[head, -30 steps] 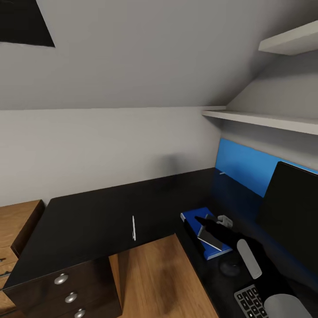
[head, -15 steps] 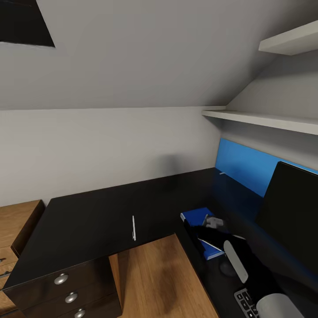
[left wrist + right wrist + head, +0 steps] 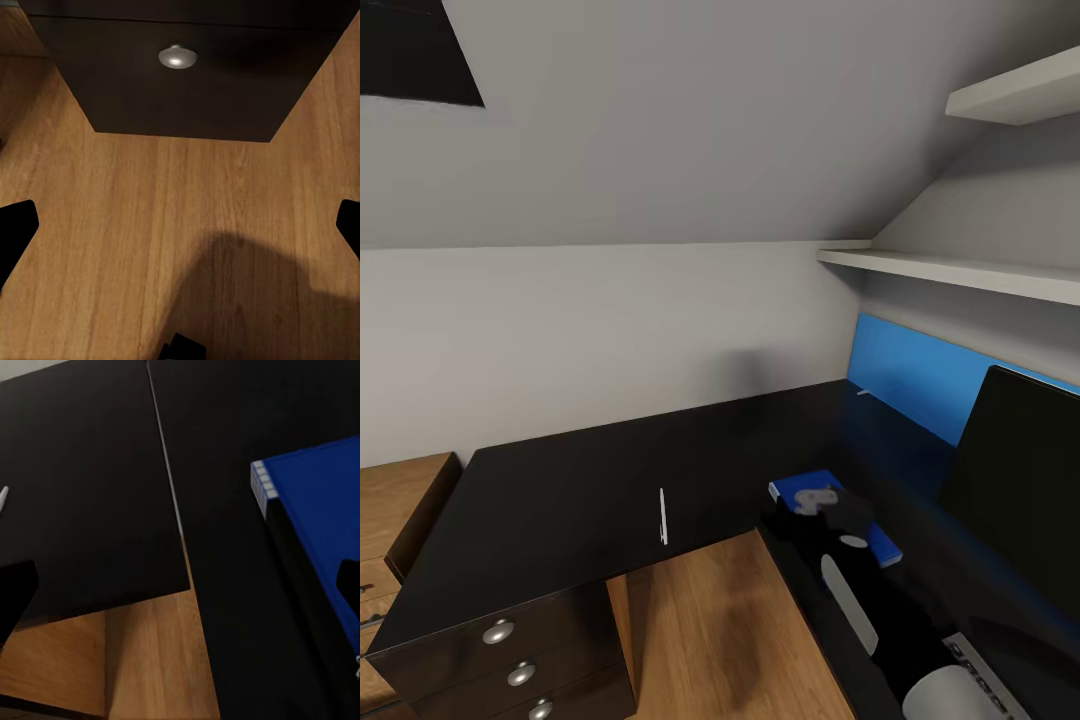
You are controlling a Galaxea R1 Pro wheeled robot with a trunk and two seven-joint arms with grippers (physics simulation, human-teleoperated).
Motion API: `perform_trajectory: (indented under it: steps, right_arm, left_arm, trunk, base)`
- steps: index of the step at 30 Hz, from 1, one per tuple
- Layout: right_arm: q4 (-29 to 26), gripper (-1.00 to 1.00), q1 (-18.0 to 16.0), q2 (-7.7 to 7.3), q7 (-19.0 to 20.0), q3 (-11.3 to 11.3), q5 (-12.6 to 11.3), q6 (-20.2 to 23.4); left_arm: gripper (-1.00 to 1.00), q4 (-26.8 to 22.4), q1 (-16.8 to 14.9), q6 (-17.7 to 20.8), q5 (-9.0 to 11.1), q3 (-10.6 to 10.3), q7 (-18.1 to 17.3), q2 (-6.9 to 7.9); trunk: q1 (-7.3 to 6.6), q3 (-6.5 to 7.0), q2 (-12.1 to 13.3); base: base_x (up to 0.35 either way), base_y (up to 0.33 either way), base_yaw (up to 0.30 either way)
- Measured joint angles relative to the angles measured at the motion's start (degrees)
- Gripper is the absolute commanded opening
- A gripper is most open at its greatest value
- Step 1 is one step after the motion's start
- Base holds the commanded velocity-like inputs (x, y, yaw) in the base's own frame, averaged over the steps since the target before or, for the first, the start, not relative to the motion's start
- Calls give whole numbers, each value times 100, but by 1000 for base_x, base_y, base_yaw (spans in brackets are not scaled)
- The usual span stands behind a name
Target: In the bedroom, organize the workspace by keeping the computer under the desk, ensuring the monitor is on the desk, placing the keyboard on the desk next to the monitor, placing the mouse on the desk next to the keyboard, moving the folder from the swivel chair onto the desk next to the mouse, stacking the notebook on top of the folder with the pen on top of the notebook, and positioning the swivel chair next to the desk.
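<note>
- On the right wing of the black L-shaped surface, the blue folder lies flat near the inner corner. The right claw hovers just left of it with fingers spread and nothing held, as its wrist view confirms.
- The pen lies on the other wing by the front edge, well apart from the folder. The monitor stands at the right, and the keyboard lies before it.
- The right arm covers part of the folder, so whether the notebook rests there cannot be told.
- Risk 1: the pen is thin and lies flat. A pinch that lands off its line would probably roll it over the edge to the wooden floor.
- Risk 2: the right arm hangs low by the folder. A sideways sweep toward the pen could drag the folder out of place.
- Risk 3: the monitor stands close to the right forearm, so a wide swing could strike it.
- The left claw is open and empty above the floor, facing the drawer unit.
- Containers: the drawers are shut, so their contents are hidden. The folder is closed, so its contents cannot be told.
</note>
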Motion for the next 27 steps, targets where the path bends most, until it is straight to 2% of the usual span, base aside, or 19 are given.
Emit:
perform_trajectory:
  steps: [8, 27]
  right_arm:
    - [12, 100, -1, 38, -65, 73, 11, -231]
    - [36, 100, -1, 48, -96, 104, 50, -378]
  left_arm:
    - [100, -2, 1, 0, -1, 1, 0, 5]
    - [100, -2, 1, 0, 0, -6, -1, 1]
  trunk:
    - [0, -13, 0]
    - [0, -90, 0]
  base:
    - [0, 0, 108]
    - [0, 0, 231]
